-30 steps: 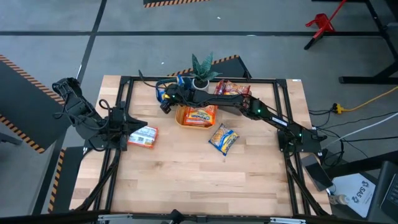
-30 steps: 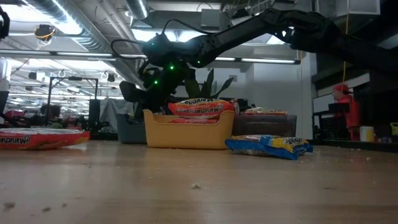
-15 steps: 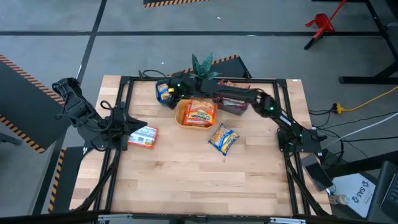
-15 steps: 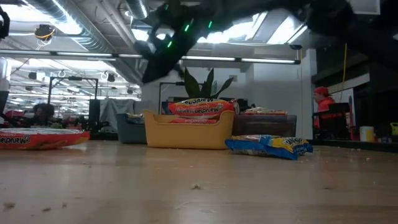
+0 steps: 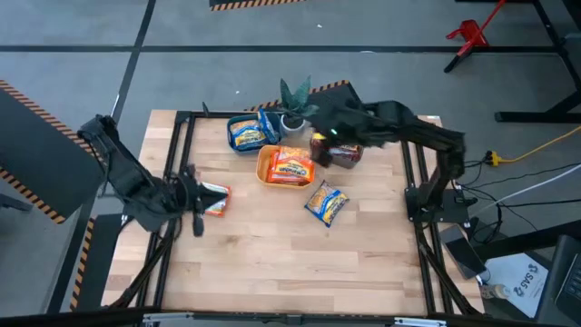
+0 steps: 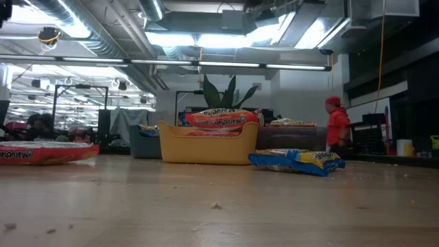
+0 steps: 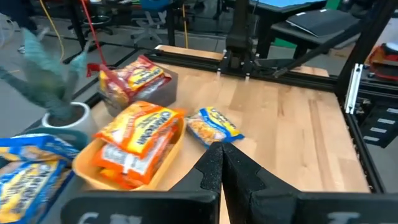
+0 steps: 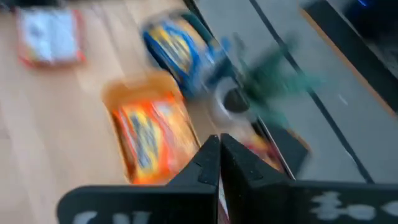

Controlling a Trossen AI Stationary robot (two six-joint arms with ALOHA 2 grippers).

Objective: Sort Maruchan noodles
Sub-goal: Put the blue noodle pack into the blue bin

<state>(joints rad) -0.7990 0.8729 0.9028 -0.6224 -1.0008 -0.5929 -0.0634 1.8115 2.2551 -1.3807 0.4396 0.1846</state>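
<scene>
**Noodle packets in three bins, two loose on the bench, both jaws shut and empty**

We see the left gripper [image 5: 195,195] held well above the left part of the bench [image 5: 272,263], higher than the red-and-white packet [image 5: 214,199] that lies flat there; they do not touch. In the left wrist view its jaws are pressed together with nothing between them.

We find the right gripper [image 5: 318,145] raised over the far side of the bench, above the grey bin [image 5: 345,154]. Its jaws are likewise closed tight in the right wrist view, and we see no packet in them.

The orange bin [image 5: 285,168] stands near the middle of the far half and holds orange packets [image 5: 290,168], stacked so the top one rises above the rim in the low view. Just beyond it to the left, the teal bin [image 5: 238,136] holds yellow-and-blue packets [image 5: 250,134]. The grey bin, to the right of the orange one, holds red packets [image 7: 130,79], seen best from the left wrist. A potted plant [image 5: 294,102] stands at the far edge between the teal and grey bins.

One loose yellow-and-blue packet [image 5: 326,202] lies on the bench just in front of and to the right of the orange bin, apart from both grippers.

Beyond the bench, in the low view, a person in red [image 6: 336,127] stands in the room.
</scene>
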